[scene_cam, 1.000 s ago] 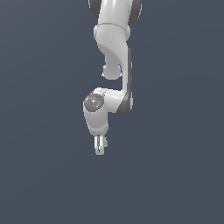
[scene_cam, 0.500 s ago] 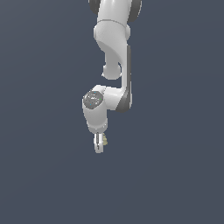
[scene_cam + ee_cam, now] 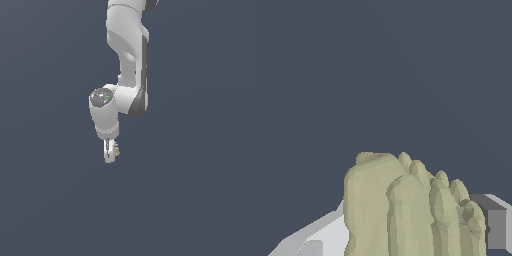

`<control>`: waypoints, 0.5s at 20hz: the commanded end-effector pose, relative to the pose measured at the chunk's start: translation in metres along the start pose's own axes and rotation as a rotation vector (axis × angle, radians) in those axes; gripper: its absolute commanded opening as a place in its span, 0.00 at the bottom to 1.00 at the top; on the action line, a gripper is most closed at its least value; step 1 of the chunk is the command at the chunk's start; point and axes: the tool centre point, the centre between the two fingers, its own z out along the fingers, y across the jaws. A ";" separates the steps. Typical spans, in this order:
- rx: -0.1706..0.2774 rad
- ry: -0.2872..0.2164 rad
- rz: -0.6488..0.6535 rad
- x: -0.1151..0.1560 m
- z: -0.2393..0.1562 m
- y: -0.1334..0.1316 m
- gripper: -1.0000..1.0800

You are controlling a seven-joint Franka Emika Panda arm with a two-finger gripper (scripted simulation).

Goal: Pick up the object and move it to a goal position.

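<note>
Object [image 3: 411,210], a pale yellow-olive lump with ridged layers, sits between the fingers of the claw [image 3: 111,154], which is clenched on it: in the wrist view it fills the space ahead of the camera, with a white finger [image 3: 321,237] on one side and a grey pad [image 3: 495,227] on the other, both just touching its flanks. In the exterior view only a sliver of the lump [image 3: 116,148] peeks out on the right side of the fingertips, below the white arm [image 3: 127,55], which hangs down over a plain dark grey ground; no goal marker shows in either view, so I cannot say how near the target is. The main risk, as I judge it, is a slip. The lump is rounded and ridged, so the flat pads probably bear on a few crests rather than a broad face, and a quick swing or sudden stop of the arm could let it rotate or squirt out sideways. It also seems to sit off-centre, toward the exterior view's right of the fingertips, which would leave less margin on that side. If it drops, it is so small against the claw that finding and regrasping it would be fiddly. A second worry is releasing too high at the goal, since a domed shape would likely roll away from the spot.
</note>
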 end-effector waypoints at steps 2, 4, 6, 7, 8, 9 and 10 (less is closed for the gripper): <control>0.001 -0.001 0.000 0.006 -0.019 0.020 0.00; 0.001 -0.002 0.000 0.010 -0.030 0.033 0.00; 0.001 -0.003 0.000 0.014 -0.042 0.046 0.00; 0.001 -0.003 0.000 0.016 -0.048 0.053 0.00; 0.001 -0.003 0.000 0.018 -0.054 0.059 0.00; 0.001 -0.003 0.000 0.020 -0.059 0.065 0.00; 0.001 -0.003 0.000 0.021 -0.064 0.070 0.00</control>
